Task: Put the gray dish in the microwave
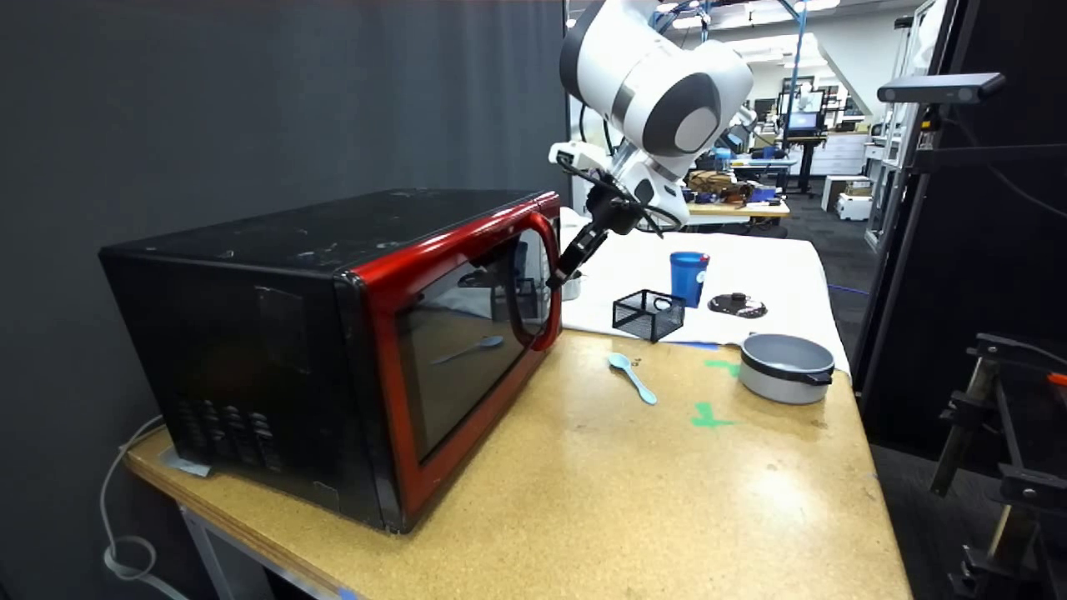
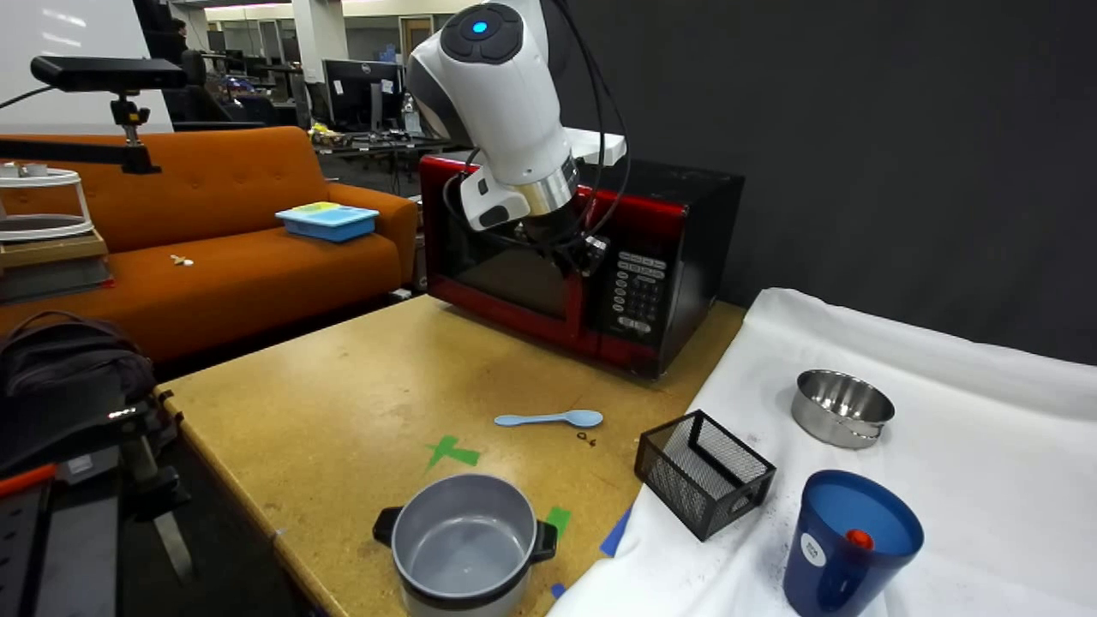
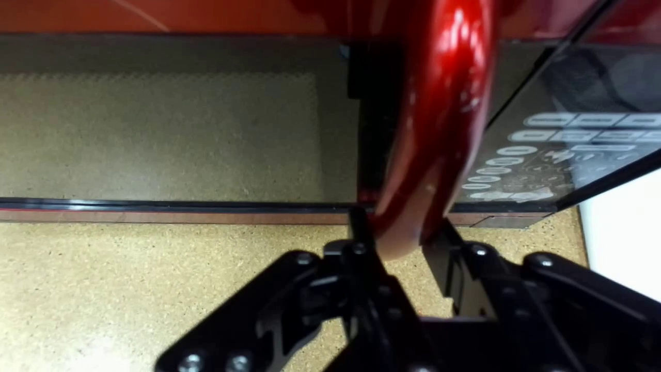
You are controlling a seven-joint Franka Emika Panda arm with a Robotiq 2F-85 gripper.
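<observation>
Exterior views, both: round gray dish [image 2: 464,533] with two black side lugs [image 2: 546,542], upright on speckled tan table [image 1: 667,517], near one edge, well apart from boxy black microwave [image 1: 321,354] with red-framed door [image 1: 483,342], closed. Other containers: black wire-mesh basket [image 2: 735,504], at edge of white cloth [image 2: 968,458]; on the cloth, tall blue cup [image 1: 686,283] with red item [image 2: 860,538] at its mouth, and shiny metal bowl [image 2: 836,427]. Dish: pale rim, smooth gray inside, black band outside. Between dish and microwave: open tabletop, light-blue spoon [image 2: 557,418]. Wrist view: black end effector [image 3: 402,222], fingers pinching microwave's glossy red curved handle [image 3: 436,129] from both sides.
</observation>
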